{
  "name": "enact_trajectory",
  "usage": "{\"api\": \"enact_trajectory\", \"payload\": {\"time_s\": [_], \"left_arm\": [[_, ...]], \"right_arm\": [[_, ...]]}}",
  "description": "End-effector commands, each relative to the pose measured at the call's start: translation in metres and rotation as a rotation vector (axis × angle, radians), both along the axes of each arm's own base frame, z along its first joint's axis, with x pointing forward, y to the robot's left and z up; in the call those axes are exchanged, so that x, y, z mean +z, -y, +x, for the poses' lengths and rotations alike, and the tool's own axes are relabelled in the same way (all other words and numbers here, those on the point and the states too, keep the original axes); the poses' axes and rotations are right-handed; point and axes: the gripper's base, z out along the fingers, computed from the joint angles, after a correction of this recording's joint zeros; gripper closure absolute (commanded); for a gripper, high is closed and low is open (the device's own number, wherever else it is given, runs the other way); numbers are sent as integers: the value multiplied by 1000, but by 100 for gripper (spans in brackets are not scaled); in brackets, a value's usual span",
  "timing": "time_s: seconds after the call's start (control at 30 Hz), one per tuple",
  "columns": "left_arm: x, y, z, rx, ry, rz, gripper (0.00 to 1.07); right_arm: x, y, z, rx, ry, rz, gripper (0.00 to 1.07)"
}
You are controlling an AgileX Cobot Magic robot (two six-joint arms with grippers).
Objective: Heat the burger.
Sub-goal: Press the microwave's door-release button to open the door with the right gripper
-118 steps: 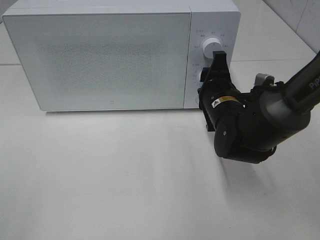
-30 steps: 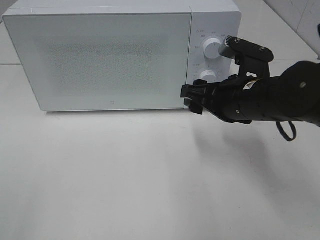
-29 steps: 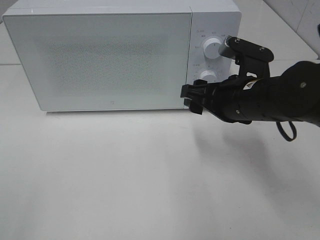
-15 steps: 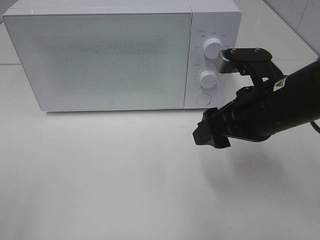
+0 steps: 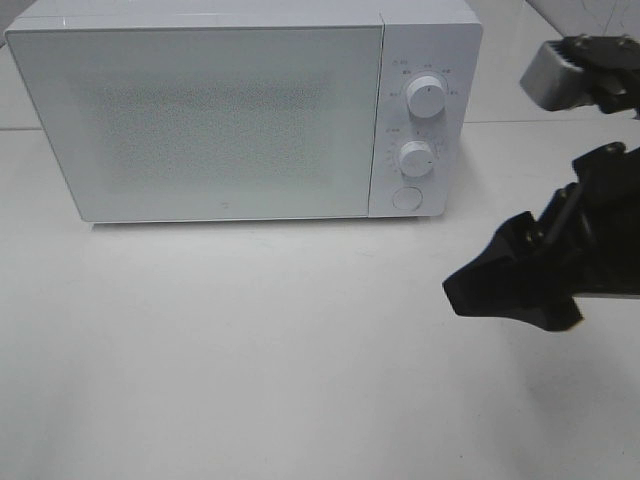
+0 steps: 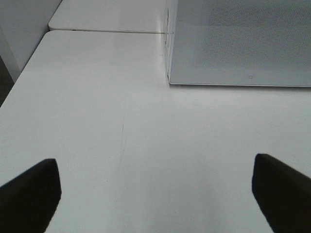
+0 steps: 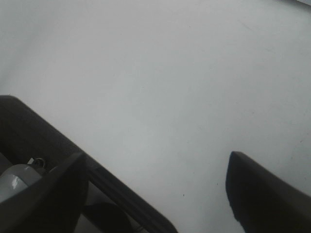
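Note:
The burger is not in view; no plate shows either. The white microwave (image 5: 200, 120) stands at the back of the table with its door shut, and its lower front corner shows in the left wrist view (image 6: 243, 43). Its panel has two knobs (image 5: 427, 97) and a round button (image 5: 404, 197). My right gripper (image 5: 485, 285) hangs over the table to the front right of the microwave, apart from it. In the right wrist view it (image 7: 155, 189) is open and empty over bare table. My left gripper (image 6: 155, 194) is open and empty, out of the head camera's view, in front of the microwave's left end.
The white table (image 5: 250, 350) runs in front of the microwave. A second table surface and a seam lie behind at the left (image 6: 107, 19). The right arm's grey camera mount (image 5: 555, 75) is at the far right.
My right gripper has drawn back from the microwave's control panel, moving down and to the right over the table. The microwave door stays shut. The knobs now show uncovered.

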Motion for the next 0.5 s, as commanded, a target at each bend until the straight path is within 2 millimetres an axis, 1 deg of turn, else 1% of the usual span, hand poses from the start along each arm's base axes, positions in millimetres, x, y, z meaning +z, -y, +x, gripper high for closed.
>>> {"api": "enact_trajectory", "payload": {"time_s": [0.03, 0.1, 0.2, 0.23, 0.27, 0.3, 0.33, 0.37, 0.4, 0.43, 0.47, 0.5], "left_arm": [[0, 0, -1, 4, 15, 2, 7], [0, 0, -1, 4, 15, 2, 7], [0, 0, -1, 4, 15, 2, 7], [0, 0, -1, 4, 15, 2, 7], [0, 0, -1, 4, 15, 2, 7], [0, 0, -1, 4, 15, 2, 7], [0, 0, -1, 4, 15, 2, 7], [0, 0, -1, 4, 15, 2, 7], [0, 0, -1, 4, 15, 2, 7], [0, 0, -1, 4, 15, 2, 7], [0, 0, -1, 4, 15, 2, 7], [0, 0, -1, 4, 15, 2, 7]], "right_arm": [[11, 7, -14, 41, 11, -16, 32], [25, 19, -35, 60, 64, -15, 32], [29, 22, -40, 53, 83, -14, 32], [35, 30, -50, 33, 124, -15, 32], [37, 35, -54, 10, 139, -13, 32], [37, 35, -54, 10, 139, -13, 32], [41, 45, -62, -43, 163, -10, 32], [43, 51, -67, -70, 182, -12, 32], [43, 51, -67, -70, 182, -12, 32], [47, 61, -77, -115, 222, -22, 32], [49, 65, -82, -136, 249, -25, 32], [49, 65, -82, -136, 249, -25, 32]]}}
